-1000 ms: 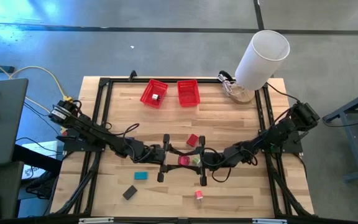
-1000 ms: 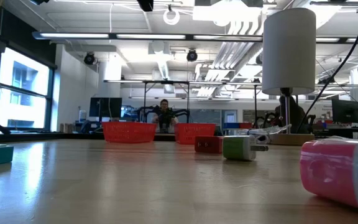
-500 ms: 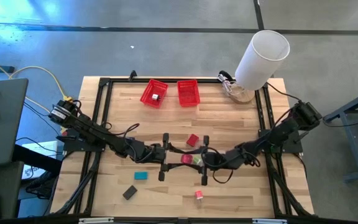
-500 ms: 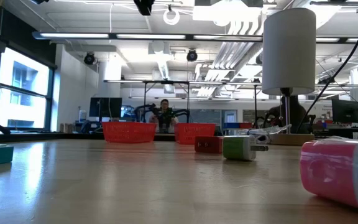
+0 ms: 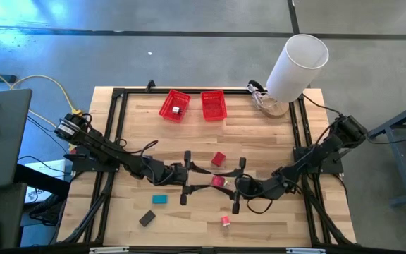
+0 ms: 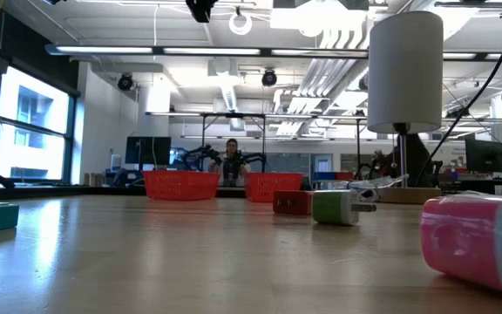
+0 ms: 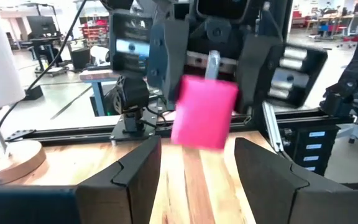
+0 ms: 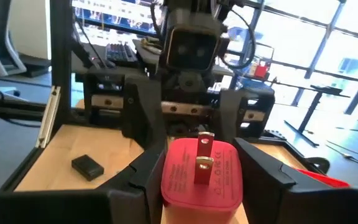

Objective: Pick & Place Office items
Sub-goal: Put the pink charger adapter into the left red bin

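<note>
right hand point(image 8: 197, 180) clamps a smooth, rounded pink block point(image 8: 201, 174) with metal prongs.

Plug block point(image 5: 218, 181) mid-table between both grippers; baskets point(image 5: 175, 105) behind.

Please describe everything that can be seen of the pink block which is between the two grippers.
The pink block is small and looks like plastic, with rounded corners, like a plug adapter. Two silvery prongs stand on the face turned back toward the right wrist, which also bears fine print. The right gripper clamps it by two opposite sides, slightly tilted, near the table's middle. It seems lifted off the wood. The left gripper faces it, open, without touching it.
</note>
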`<state>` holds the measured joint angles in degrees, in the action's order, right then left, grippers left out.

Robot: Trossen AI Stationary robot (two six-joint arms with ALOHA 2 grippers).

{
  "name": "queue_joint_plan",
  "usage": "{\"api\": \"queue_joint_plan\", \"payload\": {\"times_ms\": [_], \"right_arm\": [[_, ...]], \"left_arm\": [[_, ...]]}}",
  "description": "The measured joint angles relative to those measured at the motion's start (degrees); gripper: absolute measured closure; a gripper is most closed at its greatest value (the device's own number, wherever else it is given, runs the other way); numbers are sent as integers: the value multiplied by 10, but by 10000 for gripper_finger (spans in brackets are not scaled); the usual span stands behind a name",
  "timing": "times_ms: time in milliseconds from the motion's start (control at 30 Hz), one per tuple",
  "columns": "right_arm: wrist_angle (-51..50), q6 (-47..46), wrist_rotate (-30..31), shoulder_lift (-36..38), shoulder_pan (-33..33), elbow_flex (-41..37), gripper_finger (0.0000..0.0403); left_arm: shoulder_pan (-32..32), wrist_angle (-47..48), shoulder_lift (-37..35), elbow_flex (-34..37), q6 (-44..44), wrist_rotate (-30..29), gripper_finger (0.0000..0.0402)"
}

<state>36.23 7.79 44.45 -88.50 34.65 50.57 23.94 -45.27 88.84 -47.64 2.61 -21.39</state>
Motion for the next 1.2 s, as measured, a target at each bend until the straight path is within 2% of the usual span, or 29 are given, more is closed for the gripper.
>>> {"api": "queue_joint_plan", "payload": {"times_ms": [133,200,400,567,667,867,1033,1200], "right_arm": [[-17,-5,26,21,11,0,257],[-15,-5,56,32,19,0,257],[-68,-77,170,68,53,1,257],[-120,-195,234,72,70,1,257],[-133,-259,228,68,63,1,257],[-101,-309,166,34,23,1,257],[-16,-289,124,-1,-4,1,257],[10,-269,105,-6,-13,1,257]], "left_arm": [[0,4,0,0,13,-1,202],[1,9,0,0,32,-26,202],[34,12,0,0,185,-249,202],[55,10,0,0,289,-352,202],[56,11,0,0,318,-368,202],[56,11,0,1,331,-370,202],[56,14,0,1,347,-369,202],[55,19,1,1,351,-357,202]]}}
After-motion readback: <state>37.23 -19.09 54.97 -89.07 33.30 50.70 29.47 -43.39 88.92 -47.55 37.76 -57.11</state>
